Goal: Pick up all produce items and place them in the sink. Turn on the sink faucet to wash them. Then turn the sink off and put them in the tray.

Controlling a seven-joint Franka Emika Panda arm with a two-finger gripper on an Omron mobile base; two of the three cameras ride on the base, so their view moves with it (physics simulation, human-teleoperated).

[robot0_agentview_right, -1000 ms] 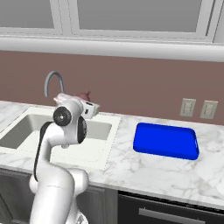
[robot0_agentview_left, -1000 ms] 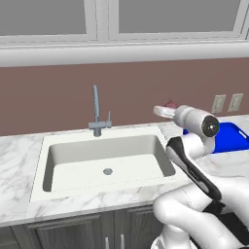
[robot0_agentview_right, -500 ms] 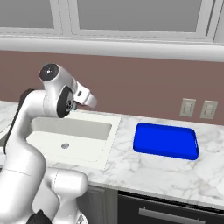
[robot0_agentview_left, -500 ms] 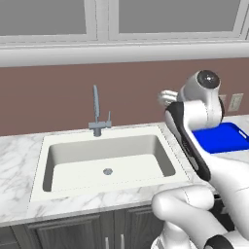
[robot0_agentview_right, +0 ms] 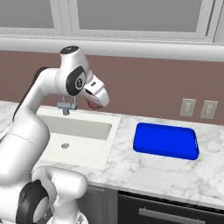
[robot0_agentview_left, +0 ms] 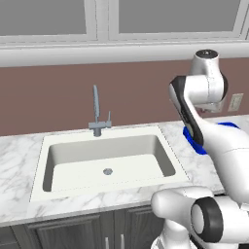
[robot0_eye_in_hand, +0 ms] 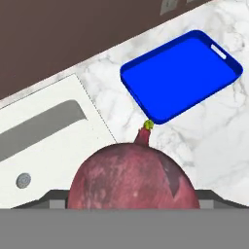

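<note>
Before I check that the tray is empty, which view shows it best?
The hand view: the blue tray shows whole from above, nothing in it, with the maroon produce item near the lens. The right base view shows it slanted; in the left base view the arm covers most of it.

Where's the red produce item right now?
The red produce item is held in the gripper, raised above the counter between the sink and the blue tray.
</note>
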